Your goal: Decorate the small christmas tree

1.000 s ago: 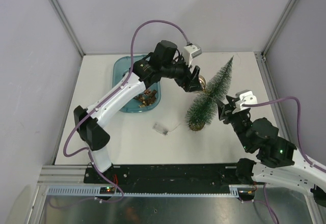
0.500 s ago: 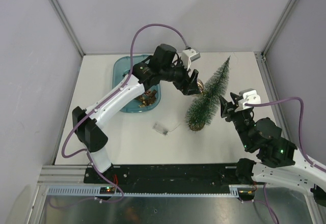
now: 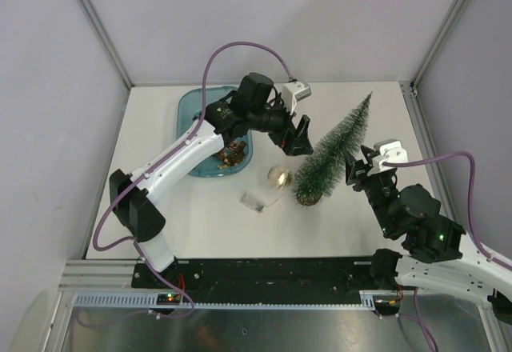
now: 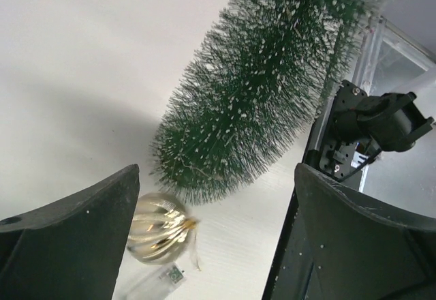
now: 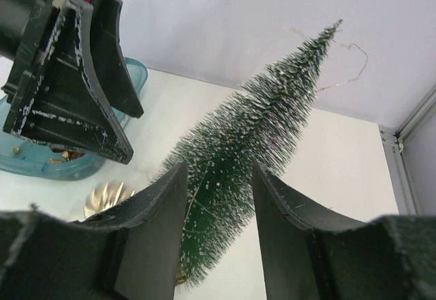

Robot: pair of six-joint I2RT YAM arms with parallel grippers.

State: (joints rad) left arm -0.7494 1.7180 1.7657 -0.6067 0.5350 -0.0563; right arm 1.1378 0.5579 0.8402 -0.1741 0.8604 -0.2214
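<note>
Since the earlier frame, the left gripper [image 3: 298,140] has opened wide and no longer carries the gold bauble [image 3: 278,177]. The bauble is still moving just beside the base of the small christmas tree [image 3: 328,152], on its left side, and does not hang from any branch. The left gripper hovers above the bauble, near the tree's lower left flank, holding nothing.

The tree stands on its base, tilted, with its tip leaning away from the arm bases. The right gripper [image 3: 354,164] sits against the tree's right flank with its jaws partly apart. The right wrist view shows the trunk line running through the gap, but whether the fingers actually press the bristles cannot be determined.

Judgement: the placement did not hold and the bauble counts as dropped. It probably needs to be picked up again and set deeper into the bristles. A thin wire [image 5: 347,48] trails from the tree's tip.
</note>
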